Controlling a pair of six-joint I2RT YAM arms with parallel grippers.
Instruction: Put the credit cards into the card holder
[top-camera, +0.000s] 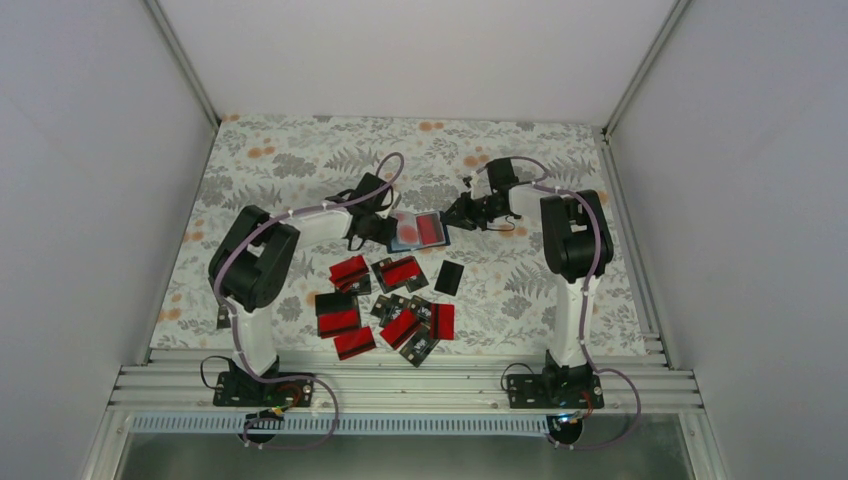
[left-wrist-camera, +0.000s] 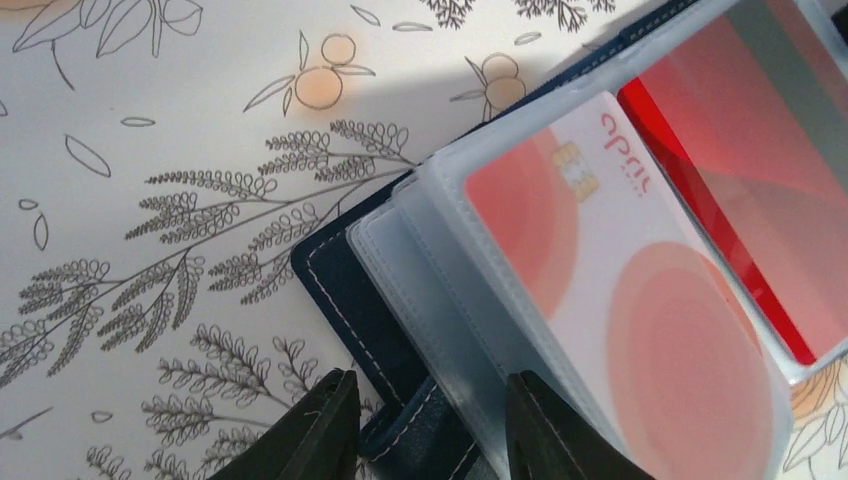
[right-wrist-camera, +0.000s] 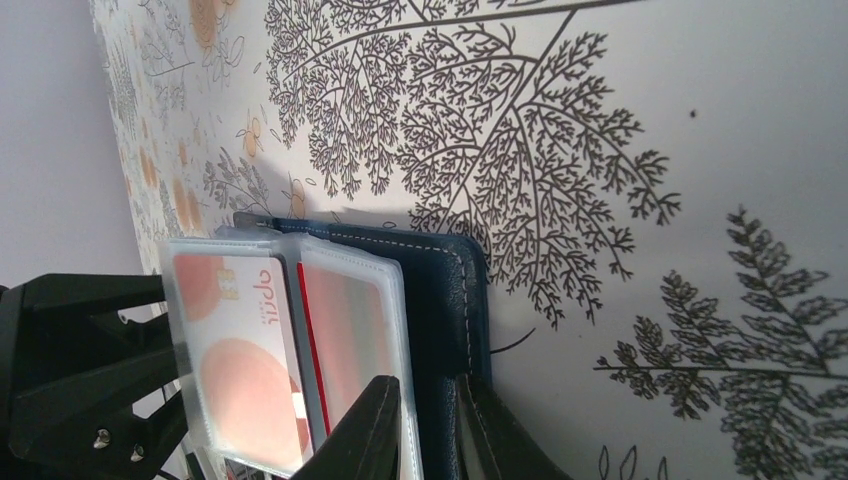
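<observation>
The navy card holder (top-camera: 418, 232) lies open at mid table, held from the right side. Its clear sleeves hold a pale card with red blots (left-wrist-camera: 620, 270) and a red card (left-wrist-camera: 760, 170). My left gripper (left-wrist-camera: 430, 430) is part open at the holder's left edge, its fingers over the navy cover (left-wrist-camera: 340, 280) and the sleeves. My right gripper (right-wrist-camera: 428, 395) is shut on the holder's right edge (right-wrist-camera: 450, 290), one finger on the sleeve, one behind the cover. Several loose red credit cards (top-camera: 350, 268) and a black card (top-camera: 449, 277) lie nearer the arm bases.
The floral tablecloth (top-camera: 300, 160) covers the table. White walls (top-camera: 100, 200) close in the left, back and right. An aluminium rail (top-camera: 420, 385) runs along the near edge by the arm bases.
</observation>
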